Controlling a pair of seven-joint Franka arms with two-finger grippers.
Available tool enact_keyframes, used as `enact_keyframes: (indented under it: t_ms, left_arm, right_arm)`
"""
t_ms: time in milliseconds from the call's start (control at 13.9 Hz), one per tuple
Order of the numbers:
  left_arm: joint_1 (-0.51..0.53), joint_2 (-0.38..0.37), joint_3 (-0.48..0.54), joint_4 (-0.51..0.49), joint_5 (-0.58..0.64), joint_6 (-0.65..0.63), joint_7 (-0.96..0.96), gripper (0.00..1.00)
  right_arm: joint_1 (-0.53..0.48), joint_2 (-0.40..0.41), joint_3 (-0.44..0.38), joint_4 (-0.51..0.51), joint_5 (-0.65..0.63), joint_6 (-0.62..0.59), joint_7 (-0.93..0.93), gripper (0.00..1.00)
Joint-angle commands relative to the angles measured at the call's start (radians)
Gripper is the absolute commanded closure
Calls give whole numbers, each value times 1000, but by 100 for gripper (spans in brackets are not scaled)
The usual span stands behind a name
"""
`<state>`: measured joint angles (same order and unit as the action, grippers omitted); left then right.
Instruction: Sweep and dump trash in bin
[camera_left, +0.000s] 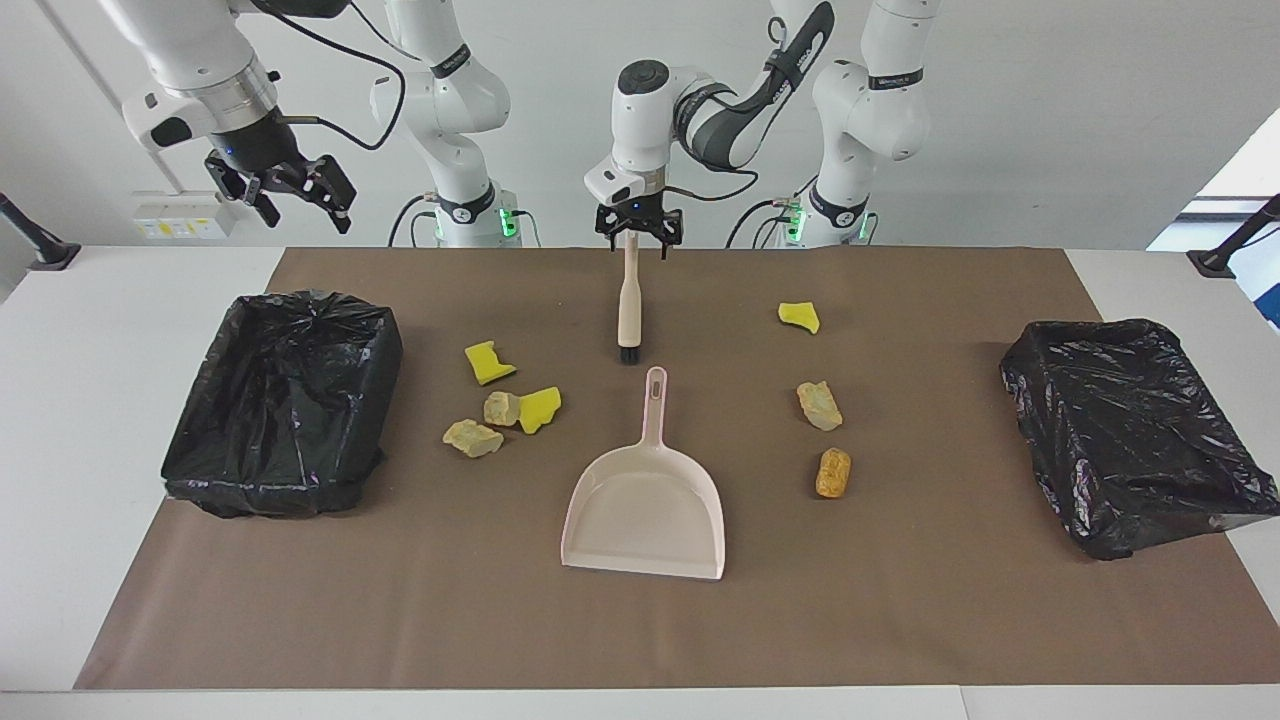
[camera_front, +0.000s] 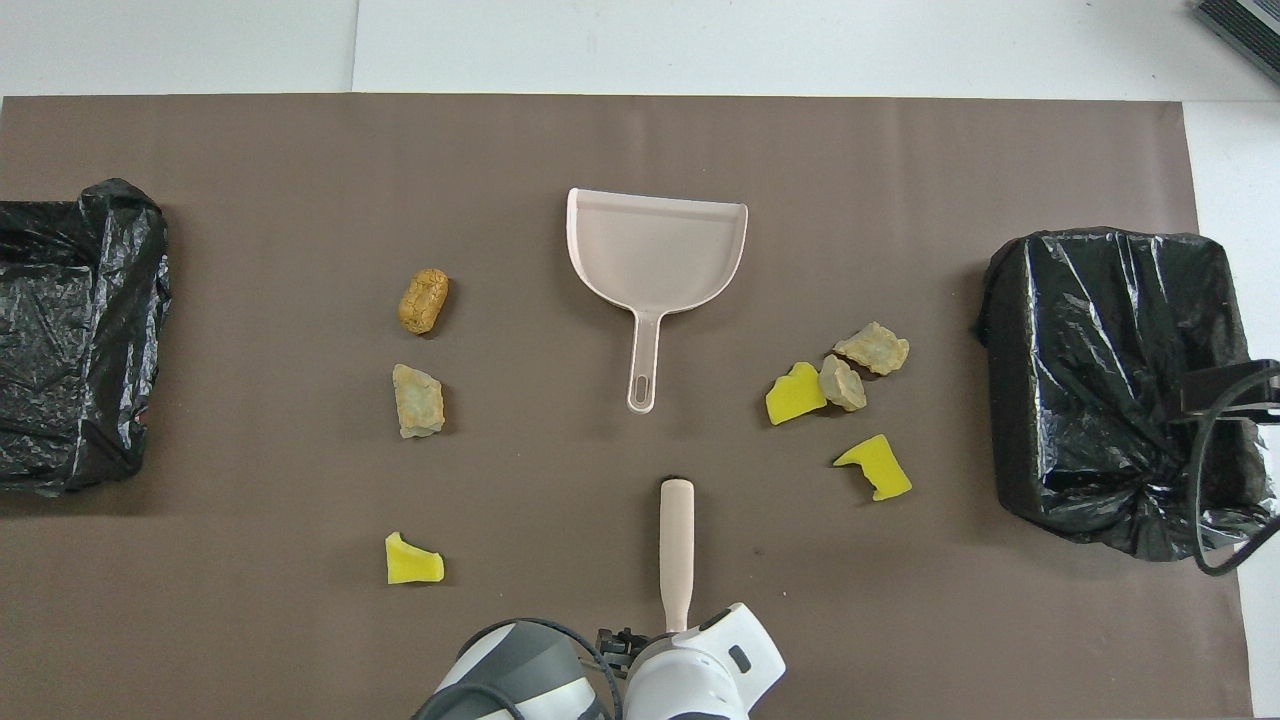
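Two black-lined bins (camera_left: 285, 400) (camera_left: 1135, 430), one at each table end. One dustpan (camera_left: 645, 510), handle toward robots. One brush (camera_left: 629, 300), long axis same line, bristles toward dustpan. Seven trash scraps (camera_left: 500, 408) on mat between bins. Left gripper (camera_left: 637, 228) spread wide over brush handle tip, gripping nothing. Right gripper (camera_left: 285, 190) spread, empty, waits above its bin.

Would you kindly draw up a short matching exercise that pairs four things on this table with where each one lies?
Things:
1. brush
2. dustpan
3. orange-brown lump
4. left gripper

Places:
A. toward the left arm's end of the table
B. over the brush handle's tip
C. mid-table, nearer the robots than the dustpan
D. mid-table, handle pointing toward the robots

Pairs: 1-C, 2-D, 3-A, 4-B
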<state>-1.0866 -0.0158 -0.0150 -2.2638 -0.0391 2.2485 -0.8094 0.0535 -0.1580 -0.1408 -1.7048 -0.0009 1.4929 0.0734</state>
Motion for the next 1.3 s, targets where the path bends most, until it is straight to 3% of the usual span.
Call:
enact_keyframes:
  t_ms: [0, 216, 288, 432, 576, 720, 792, 1009, 1225]
  left_arm:
    - [-44, 42, 20, -2, 4, 34, -25, 0]
    - [-45, 43, 20, -2, 4, 28, -25, 0]
    - [-45, 43, 18, -2, 4, 23, -25, 6]
    - [-47, 43, 20, 0, 4, 16, -24, 42]
    - [-42, 42, 21, 1, 4, 2, -17, 86]
    - [-38, 40, 20, 1, 4, -4, -13, 91]
    - [-38, 39, 20, 1, 4, -23, -11, 99]
    - [-15, -9, 26, 18, 4, -140, -10, 100]
    - [77, -64, 29, 21, 4, -266, -11, 100]
  right_arm:
    - [-11, -22, 4, -29, -2, 20, -30, 0]
    - [-11, -22, 4, -29, -2, 20, -30, 0]
    - [-11, -22, 4, -30, -2, 20, -30, 0]
    - [-12, -22, 4, -29, -2, 21, -32, 0]
    - [-11, -22, 4, -29, -2, 20, -32, 0]
    - [-11, -22, 4, -29, -2, 20, -32, 0]
    - [-11, -22, 4, -29, -2, 21, -32, 0]
    - [-11, -22, 4, -29, -2, 21, -32, 0]
    - [0, -14, 9, -24, -5, 24, -32, 0]
